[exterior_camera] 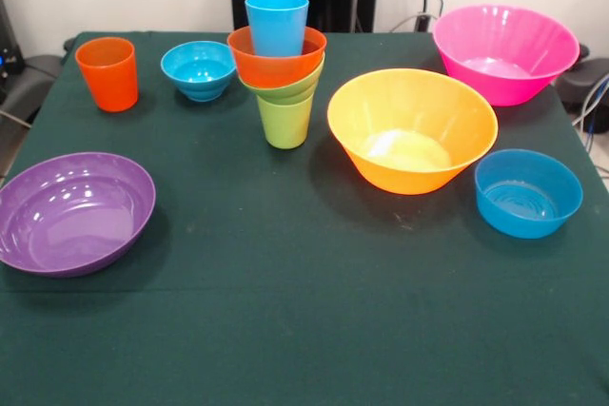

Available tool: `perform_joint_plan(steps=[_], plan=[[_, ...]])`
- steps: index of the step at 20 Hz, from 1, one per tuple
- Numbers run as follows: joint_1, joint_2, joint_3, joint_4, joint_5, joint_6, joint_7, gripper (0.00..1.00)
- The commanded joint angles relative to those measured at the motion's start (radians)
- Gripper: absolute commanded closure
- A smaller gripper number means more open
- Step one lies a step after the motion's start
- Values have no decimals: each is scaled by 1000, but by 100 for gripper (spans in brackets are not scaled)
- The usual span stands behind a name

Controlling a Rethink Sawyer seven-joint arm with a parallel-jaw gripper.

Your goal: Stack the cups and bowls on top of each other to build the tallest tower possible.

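- counted on the dark green table (pixel 304 330): three cups and seven bowls show.
- cups: an orange cup (pixel 108 73) stands alone at 10 o'clock of the table; a lime green cup (pixel 284 121) and a light blue cup (pixel 277 23) are both in the tower (pixel 278 68).
- bowls: purple bowl (pixel 74 213) at 8 o'clock, small blue bowl (pixel 198 69) at 11 o'clock, yellow-orange bowl (pixel 412 128) just right of centre, medium blue bowl (pixel 527 193) at 3 o'clock, pink bowl (pixel 505 52) at 1 o'clock, and a small green bowl and a medium orange bowl (pixel 276 56) in the tower.
- the tower stands near 12 o'clock: the lime green cup at the base, a small green bowl (pixel 285 87) above it, then the medium orange bowl, with the light blue cup standing upright inside that bowl.
- the loose bowls and the orange cup look empty.
- no gripper shows, so i cannot tell its state, nor how the tower lies relative to it.
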Motion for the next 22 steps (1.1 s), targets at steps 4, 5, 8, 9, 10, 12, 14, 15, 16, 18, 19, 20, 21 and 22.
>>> perform_joint_plan(steps=[4,5,8,9,10,12,14,15,16,18,19,20,21,22], plan=[[-94,68,148,-118,-22,129,-154,0],[-106,74,156,-124,-28,131,-166,0],[-138,96,170,-144,-48,155,-197,0],[-151,106,178,-153,-54,162,-208,0],[-163,114,188,-159,-59,162,-220,0],[-191,130,211,-170,-66,155,-247,0],[-214,145,229,-181,-78,146,-266,0],[-222,152,234,-186,-86,139,-271,0],[-229,158,237,-191,-96,133,-273,0],[-243,167,247,-197,-115,118,-275,0],[-249,171,251,-198,-123,108,-275,0],[-255,172,257,-196,-131,98,-277,0],[-261,175,264,-194,-139,91,-280,0],[-266,176,270,-192,-145,86,-280,0]])
